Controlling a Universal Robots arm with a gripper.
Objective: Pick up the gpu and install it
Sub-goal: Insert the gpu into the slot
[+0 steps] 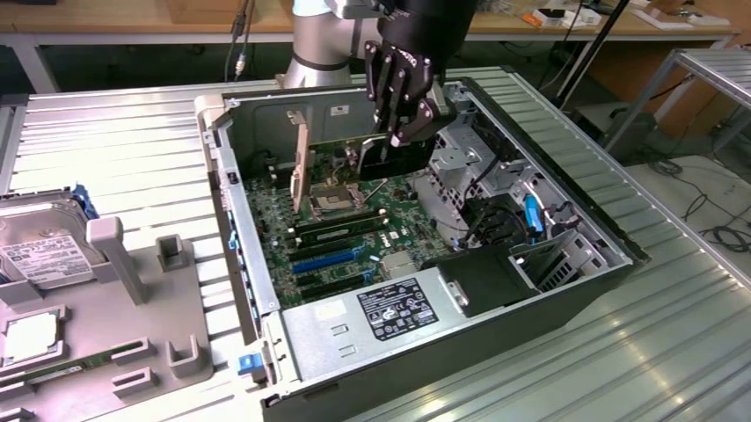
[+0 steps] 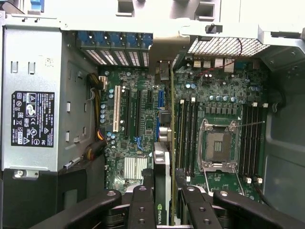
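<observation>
Black two-finger gripper [image 1: 405,123] [image 2: 164,198], jaws partway closed & clamped on the top edge of the thin dark gpu [image 1: 373,158] [image 2: 162,162], holds it edge-down over the green motherboard [image 1: 352,220] [image 2: 138,143] inside the open grey PC case [image 1: 586,290], w/ metal bracket twd the rear slots, prob. to line up w/ a slot.

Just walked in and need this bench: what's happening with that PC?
The robot arm's gripper is clamped on the gpu, holding it upright on edge inside the open computer case, over the motherboard, its bracket toward the rear wall. Whether it is seated cannot be told.
</observation>
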